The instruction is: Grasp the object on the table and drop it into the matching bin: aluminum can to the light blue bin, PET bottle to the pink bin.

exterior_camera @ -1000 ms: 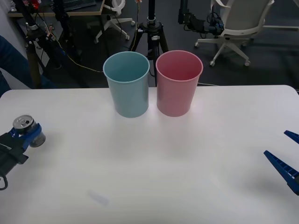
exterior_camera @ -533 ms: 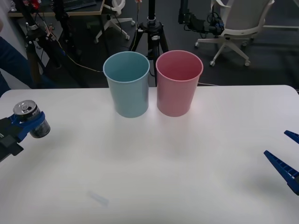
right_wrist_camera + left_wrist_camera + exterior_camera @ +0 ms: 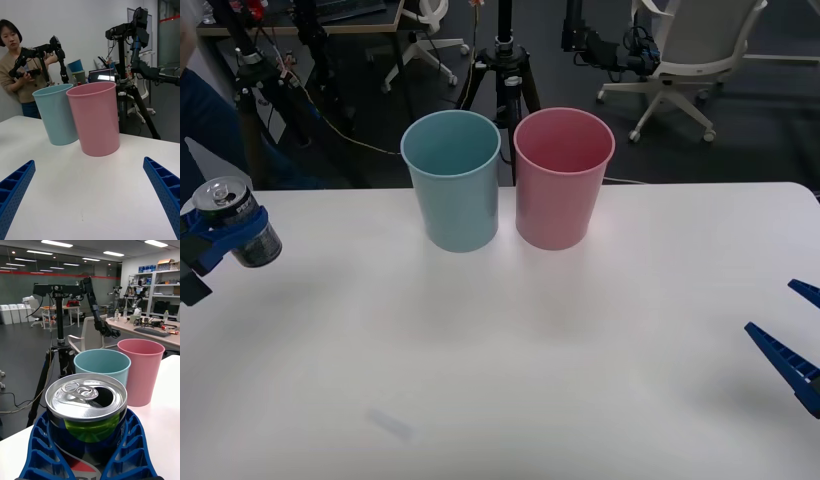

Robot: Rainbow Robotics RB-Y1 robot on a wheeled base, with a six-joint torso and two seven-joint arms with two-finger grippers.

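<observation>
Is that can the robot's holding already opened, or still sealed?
Opened. The can, gripped in the left end effector, shows its tab pulled back and a dark hole in its silver top. Whether any drink remains inside, I cannot tell.

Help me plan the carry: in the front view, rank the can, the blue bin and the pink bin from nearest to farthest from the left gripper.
1. Can, clamped in the left gripper at the table's left edge.
2. Blue bin, left one of the pair.
3. Pink bin, beside it on the right.

Bright, even light from the ceiling lamps (image 3: 56, 243).
The white bench (image 3: 530, 350) shows soft pale shadows under both bins; the pictures are sharp.
</observation>
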